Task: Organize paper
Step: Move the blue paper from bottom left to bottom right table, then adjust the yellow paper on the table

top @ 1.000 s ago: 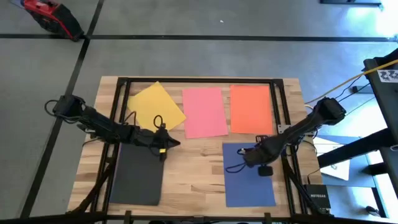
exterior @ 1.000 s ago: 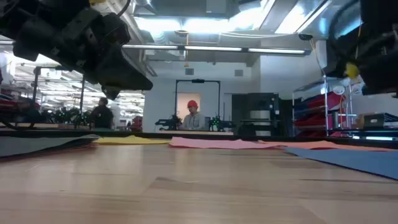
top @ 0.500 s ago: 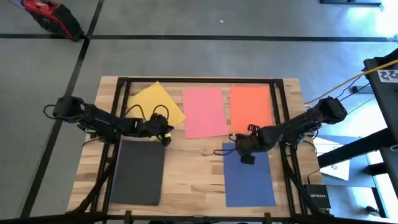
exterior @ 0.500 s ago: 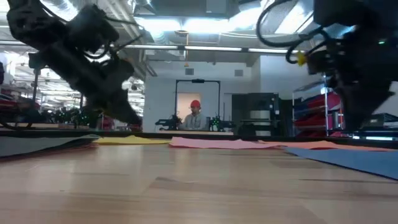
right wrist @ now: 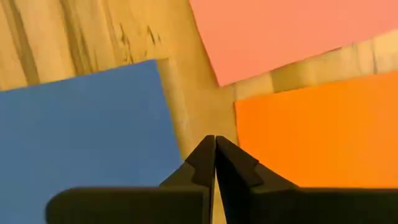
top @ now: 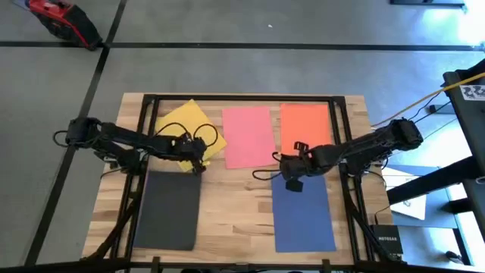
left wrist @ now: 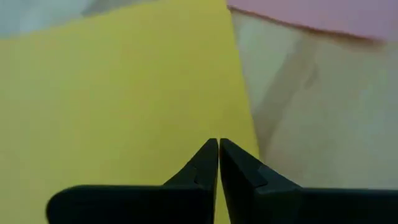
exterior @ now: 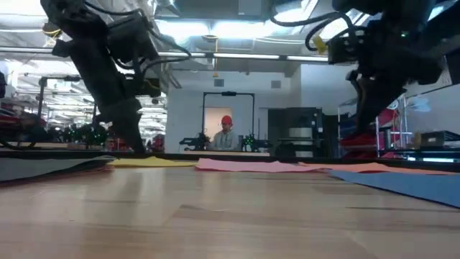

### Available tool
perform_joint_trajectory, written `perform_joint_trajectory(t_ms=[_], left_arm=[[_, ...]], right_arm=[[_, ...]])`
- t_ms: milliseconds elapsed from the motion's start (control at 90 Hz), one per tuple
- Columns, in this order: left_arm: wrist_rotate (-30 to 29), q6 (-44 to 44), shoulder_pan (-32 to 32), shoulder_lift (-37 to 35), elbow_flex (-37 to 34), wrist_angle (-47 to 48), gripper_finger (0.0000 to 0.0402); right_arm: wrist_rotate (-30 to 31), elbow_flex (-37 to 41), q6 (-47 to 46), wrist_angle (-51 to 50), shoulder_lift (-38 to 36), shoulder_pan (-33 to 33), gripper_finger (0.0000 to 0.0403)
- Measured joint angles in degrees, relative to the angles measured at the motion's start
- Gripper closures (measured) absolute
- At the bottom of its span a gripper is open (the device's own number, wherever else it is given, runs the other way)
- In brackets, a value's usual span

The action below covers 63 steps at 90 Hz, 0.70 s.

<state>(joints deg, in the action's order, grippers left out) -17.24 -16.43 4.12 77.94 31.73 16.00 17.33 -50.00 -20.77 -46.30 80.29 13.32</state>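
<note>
Five sheets of paper lie flat on the wooden table. A tilted yellow one (top: 186, 125), a pink one (top: 248, 135) and an orange one (top: 305, 130) lie along the far side. A black one (top: 168, 211) and a blue one (top: 301, 216) lie along the near side. My left gripper (top: 201, 160) is shut, low over the yellow sheet (left wrist: 124, 93) near its near-right edge. My right gripper (top: 280, 167) is shut, above bare wood between the blue sheet's far-left corner (right wrist: 149, 68) and the orange sheet's near-left corner (right wrist: 245, 112). In the low view it (exterior: 365, 119) hangs clear of the table. My left gripper points its shut fingertips (left wrist: 211, 152) down at the yellow sheet close to its near-right edge (left wrist: 239, 118). In the low view the tips (exterior: 136, 144) stand just above the sheet. I cannot tell whether they touch it.
A dark frame rail (top: 242, 97) runs along the table's far edge and down both sides. Bare wood (top: 235, 205) lies between the black and blue sheets. A person in a red cap (exterior: 225, 133) sits far off in the room behind.
My left gripper has gone left, from over the bare wood just right of the black and yellow sheets to over the yellow sheet, and has come down. My right gripper has gone left and toward the far edge, from over the blue sheet to the gap by the orange and pink sheets.
</note>
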Motion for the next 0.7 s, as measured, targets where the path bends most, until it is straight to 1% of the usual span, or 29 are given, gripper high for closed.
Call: perform_joint_trajectory(t_ms=[111,267,411,622,700], left_arm=[[0.75,0.53,-0.45,1.88,0.00,1.47,0.0402],[0.11,1.90,-1.36,3.96,0.34,3.96,0.0402],[-0.17,1.58,-3.26,4.10,0.40,7.10,0.0402],[-0.56,-4.95,-5.74,4.18,3.97,19.94,0.0402],[0.12,-7.75,-6.64,4.45,5.78,22.17,0.0402]], right_arm=[[0.06,0.00,0.11,-0.11,0.00,0.00,0.0403],[0.06,0.00,0.19,-0.13,0.00,0.00,0.0403],[0.06,0.00,0.26,-0.15,0.00,0.02,0.0403],[0.06,0.00,0.26,-0.09,0.00,0.02,0.0403],[0.06,0.00,0.27,-0.07,0.00,0.02,0.0403]])
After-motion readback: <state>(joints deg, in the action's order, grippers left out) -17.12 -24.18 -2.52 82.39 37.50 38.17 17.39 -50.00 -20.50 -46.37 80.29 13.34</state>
